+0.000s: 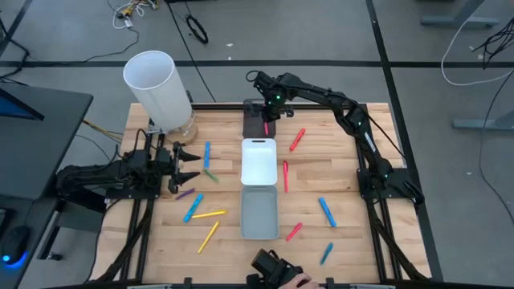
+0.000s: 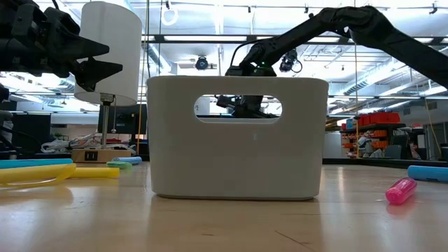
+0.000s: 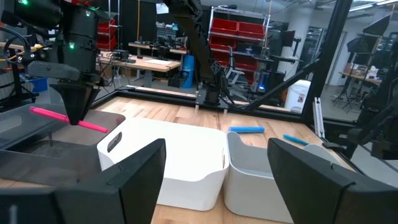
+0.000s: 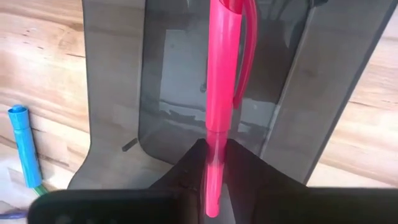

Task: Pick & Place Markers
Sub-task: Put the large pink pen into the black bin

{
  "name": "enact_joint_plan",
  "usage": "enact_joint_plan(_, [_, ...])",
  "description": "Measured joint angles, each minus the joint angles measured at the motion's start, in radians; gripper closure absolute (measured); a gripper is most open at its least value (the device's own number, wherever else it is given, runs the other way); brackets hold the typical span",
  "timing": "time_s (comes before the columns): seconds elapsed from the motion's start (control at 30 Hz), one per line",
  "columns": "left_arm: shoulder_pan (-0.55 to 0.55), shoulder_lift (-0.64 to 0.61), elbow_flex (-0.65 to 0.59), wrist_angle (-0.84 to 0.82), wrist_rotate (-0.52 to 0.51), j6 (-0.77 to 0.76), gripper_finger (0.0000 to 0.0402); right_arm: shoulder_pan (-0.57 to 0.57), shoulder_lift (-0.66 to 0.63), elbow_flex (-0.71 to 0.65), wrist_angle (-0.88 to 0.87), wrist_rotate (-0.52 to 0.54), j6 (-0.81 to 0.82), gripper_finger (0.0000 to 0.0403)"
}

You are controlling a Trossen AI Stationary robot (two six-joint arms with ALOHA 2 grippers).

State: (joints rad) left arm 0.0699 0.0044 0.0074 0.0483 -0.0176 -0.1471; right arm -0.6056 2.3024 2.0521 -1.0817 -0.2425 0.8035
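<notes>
My right gripper reaches over the black tray at the table's far side and is shut on a pink marker. The left wrist view shows that marker lying nearly level under the gripper. My left gripper waits open at the table's left, level, pointing toward the white tray. Other markers lie flat on the wood: blue, green, yellow, red and blue. My right gripper pinches the pink marker between its two fingers, on the plain stretch below the clip, toward one end. The fingers come from above, pointing down, and lie across it. The marker is nearly level over the black tray, lifted clear.
The black, white and grey trays stand in a row down the table's middle. A tall white cylinder stands at the far left corner. A dark device and a hand show at the near edge. Markers lie on the wood at the right.
</notes>
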Motion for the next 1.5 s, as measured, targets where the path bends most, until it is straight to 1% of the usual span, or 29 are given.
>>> enact_joint_plan(0.1, [0.0, 0.0, 0.0, 0.0, 0.0, 0.0, 0.0113, 0.0, 0.0, 0.0, -0.001, 0.024, 0.002, 0.0349])
enact_joint_plan(0.3, [0.0, 0.0, 0.0, 0.0, 0.0, 0.0, 0.0113, 0.0, 0.0, 0.0, -0.003, 0.026, 0.004, 0.034])
enact_joint_plan(0.6, [0.0, 0.0, 0.0, 0.0, 0.0, 0.0, 0.0113, 0.0, 0.0, 0.0, -0.003, 0.026, 0.001, 0.0277])
enact_joint_plan(0.73, [0.0, 0.0, 0.0, 0.0, 0.0, 0.0, 0.0113, 0.0, -0.001, 0.0, -0.003, 0.025, 0.0, 0.0261])
enact_joint_plan(1.03, [0.0, 0.0, 0.0, 0.0, 0.0, 0.0, 0.0113, 0.0, -0.002, 0.0, 0.011, 0.016, 0.0, 0.0265])
enact_joint_plan(1.23, [0.0, 0.0, 0.0, 0.0, 0.0, 0.0, 0.0113, 0.0, -0.004, 0.0, 0.043, -0.037, -0.023, 0.0268])
enact_joint_plan(1.33, [0.0, 0.0, 0.0, 0.0, 0.0, 0.0, 0.0113, 0.0, -0.009, 0.001, 0.061, -0.039, -0.045, 0.0268])
enact_joint_plan(1.5, [0.0, 0.0, 0.0, 0.0, 0.0, 0.0, 0.0113, 0.0, -0.008, 0.059, 0.027, -0.038, -0.105, 0.0268])
